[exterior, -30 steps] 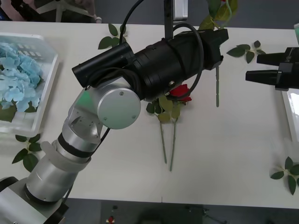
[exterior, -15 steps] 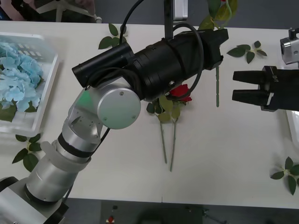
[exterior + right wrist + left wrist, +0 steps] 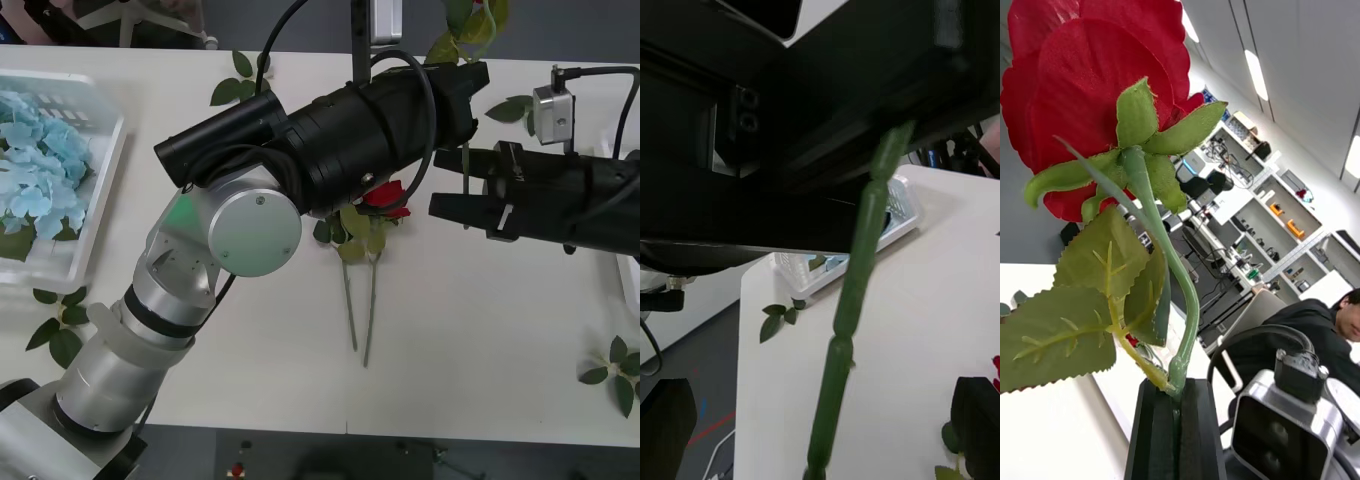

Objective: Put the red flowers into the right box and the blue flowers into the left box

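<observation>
The right gripper (image 3: pixel 450 188) has swept in from the table's right edge, its fingers spread wide around the dangling stem of a red rose (image 3: pixel 1097 97). The left gripper (image 3: pixel 1178 431), above, clamps that rose's stem. More red flowers (image 3: pixel 385 197) lie just beside the right fingertips.

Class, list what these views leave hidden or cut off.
Front view: the left arm covers the lying red flowers' heads; count unclear.
Front view: right box cut off by the edge and right arm; contents unseen.
Left wrist view: held rose's stem vanishes into the left end effector.
</observation>
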You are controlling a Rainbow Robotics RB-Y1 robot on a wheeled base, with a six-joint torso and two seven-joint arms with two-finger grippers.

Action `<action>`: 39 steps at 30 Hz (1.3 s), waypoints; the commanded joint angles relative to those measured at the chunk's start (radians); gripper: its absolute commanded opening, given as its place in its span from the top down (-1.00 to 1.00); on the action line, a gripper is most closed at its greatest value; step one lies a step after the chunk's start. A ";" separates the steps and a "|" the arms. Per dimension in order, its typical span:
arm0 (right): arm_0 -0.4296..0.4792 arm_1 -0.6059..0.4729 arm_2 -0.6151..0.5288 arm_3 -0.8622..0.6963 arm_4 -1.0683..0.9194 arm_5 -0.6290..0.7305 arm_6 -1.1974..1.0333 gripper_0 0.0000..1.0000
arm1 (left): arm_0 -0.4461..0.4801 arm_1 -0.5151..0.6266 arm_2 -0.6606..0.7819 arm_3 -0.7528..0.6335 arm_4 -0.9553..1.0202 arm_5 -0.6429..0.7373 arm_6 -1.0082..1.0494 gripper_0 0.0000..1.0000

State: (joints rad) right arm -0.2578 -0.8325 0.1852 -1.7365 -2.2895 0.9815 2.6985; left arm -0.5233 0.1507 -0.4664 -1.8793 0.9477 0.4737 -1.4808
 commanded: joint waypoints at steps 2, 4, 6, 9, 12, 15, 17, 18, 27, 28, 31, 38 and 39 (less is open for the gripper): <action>-0.047 0.093 -0.018 -0.029 0.116 -0.014 0.007 -0.80 | -0.018 0.010 0.002 -0.026 0.000 -0.001 -0.038 1.00; -0.051 0.118 -0.018 -0.028 0.153 -0.020 0.007 -0.56 | -0.018 0.010 0.002 -0.026 0.000 -0.001 -0.038 1.00; -0.052 0.135 -0.018 -0.028 0.174 -0.021 0.007 -0.29 | -0.018 0.010 0.002 -0.026 0.000 -0.001 -0.038 1.00; -0.058 0.153 -0.015 -0.028 0.189 -0.023 0.007 0.20 | -0.018 0.010 0.002 -0.026 0.000 -0.001 -0.038 1.00; -0.066 0.153 -0.003 -0.028 0.193 -0.032 0.007 0.65 | -0.018 0.010 0.002 -0.026 0.000 -0.001 -0.038 1.00; -0.070 0.153 0.020 -0.028 0.193 -0.052 0.007 0.96 | -0.018 0.010 0.002 -0.026 0.000 -0.001 -0.038 1.00; -0.075 0.153 0.039 -0.028 0.193 -0.078 0.007 1.00 | -0.018 0.010 0.002 -0.026 0.000 -0.001 -0.038 1.00; -0.077 0.153 0.042 -0.028 0.193 -0.083 0.007 1.00 | -0.018 0.010 0.002 -0.026 0.000 -0.001 -0.038 1.00; -0.089 0.151 0.059 -0.028 0.193 -0.106 0.007 1.00 | -0.018 0.010 0.002 -0.026 0.000 -0.001 -0.038 -1.00; -0.089 0.151 0.057 -0.028 0.193 -0.106 0.007 1.00 | -0.018 0.010 0.002 -0.026 0.000 -0.001 -0.038 -1.00; -0.089 0.150 0.057 -0.026 0.193 -0.106 0.007 1.00 | -0.018 0.010 0.002 -0.026 0.000 -0.001 -0.038 -1.00; -0.089 0.142 0.057 -0.025 0.193 -0.106 0.007 1.00 | 0.011 0.109 0.006 -0.031 0.022 -0.092 -0.029 -1.00; -0.087 0.136 0.057 -0.023 0.193 -0.102 0.007 1.00 | 0.009 0.147 0.017 -0.046 0.048 -0.090 -0.026 -1.00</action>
State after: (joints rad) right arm -0.3161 -0.6748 0.2450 -1.7491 -2.1010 0.8802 2.6994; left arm -0.5026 0.2169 -0.4363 -1.8619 0.9502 0.4128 -1.4808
